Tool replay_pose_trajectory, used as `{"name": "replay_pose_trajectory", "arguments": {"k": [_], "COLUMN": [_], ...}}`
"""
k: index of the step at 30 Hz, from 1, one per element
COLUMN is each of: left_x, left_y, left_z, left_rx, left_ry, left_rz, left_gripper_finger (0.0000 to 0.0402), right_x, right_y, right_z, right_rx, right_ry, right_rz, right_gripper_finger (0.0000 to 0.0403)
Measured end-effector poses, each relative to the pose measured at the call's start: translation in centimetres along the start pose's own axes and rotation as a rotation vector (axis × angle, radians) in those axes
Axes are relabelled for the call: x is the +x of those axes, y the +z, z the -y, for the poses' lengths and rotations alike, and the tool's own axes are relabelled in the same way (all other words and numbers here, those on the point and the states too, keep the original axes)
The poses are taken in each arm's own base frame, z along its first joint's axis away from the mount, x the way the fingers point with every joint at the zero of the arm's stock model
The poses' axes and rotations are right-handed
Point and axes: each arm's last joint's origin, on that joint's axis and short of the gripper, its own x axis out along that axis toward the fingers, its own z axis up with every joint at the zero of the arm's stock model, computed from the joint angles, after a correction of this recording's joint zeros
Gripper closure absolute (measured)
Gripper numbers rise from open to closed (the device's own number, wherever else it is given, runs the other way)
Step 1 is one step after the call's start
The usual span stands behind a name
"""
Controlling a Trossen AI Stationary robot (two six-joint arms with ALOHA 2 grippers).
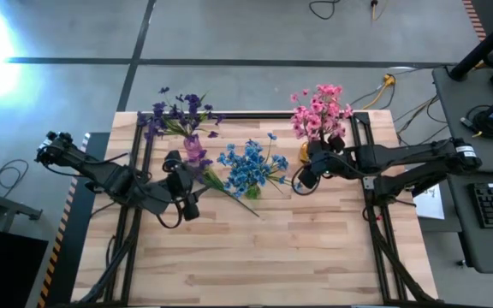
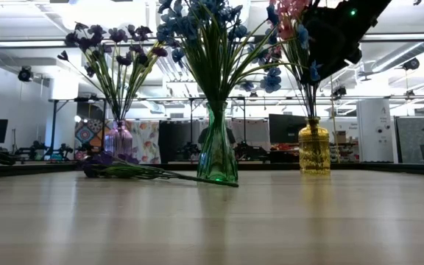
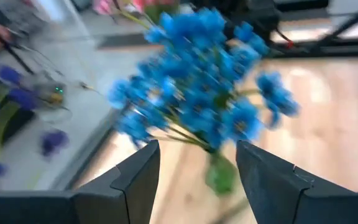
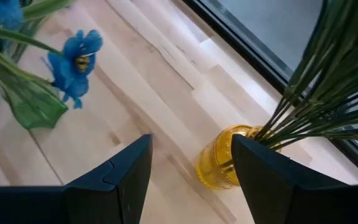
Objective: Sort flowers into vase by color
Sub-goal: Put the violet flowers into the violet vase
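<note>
I am working over the wooden table [image 1: 255, 257], and both my grippers are hanging above it with their fingers spread and nothing between them. My left gripper [image 3: 197, 163] is hovering just short of the blue flowers [image 1: 251, 167]; their blossoms are blurring across my left wrist view, so I cannot make out single stems there, and only a smear of the green vase [image 2: 217, 151] is showing under them. My right gripper [image 4: 191, 158] is hanging beside the pink flowers [image 1: 319, 111], whose blossoms are cut off in my right wrist view, leaving only a fan of green stems going down into the yellow vase [image 4: 224, 158] just ahead of my fingers. The purple flowers [image 1: 178, 113] are standing beyond my left gripper, in the purple vase [image 2: 119, 140], at the far table edge. One more purple sprig [image 2: 135, 171] is lying flat on the table close to my left gripper, its stem reaching the foot of the green vase. In the low view my right arm is covering part of the pink blossoms.
</note>
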Motion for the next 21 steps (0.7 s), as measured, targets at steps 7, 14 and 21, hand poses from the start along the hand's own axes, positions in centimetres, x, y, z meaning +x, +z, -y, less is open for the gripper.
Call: {"name": "replay_pose_trajectory", "arguments": {"k": [7,14,21], "left_x": [-0.1,0.1,2.1], "left_y": [-1.1,-2.8,-6.8], "left_z": [0.4,0.5,1.7], "left_rx": [-0.021,-0.002,0.011], "left_ry": [-0.217,-0.234,-0.233], "left_rz": [-0.152,-0.252,-0.255], "left_gripper_finger": [0.0205,0.0205,0.0205], "right_x": [-0.3,-0.7,-1.1], "right_y": [-0.2,-0.6,-0.9], "right_z": [-0.5,-1.2,-1.8], "right_rx": [-0.016,-0.038,-0.061], "right_ry": [0.041,0.128,0.156], "right_rz": [-0.009,-0.040,-0.037], "right_gripper_finger": [0.0191,0.0191,0.0191]}}
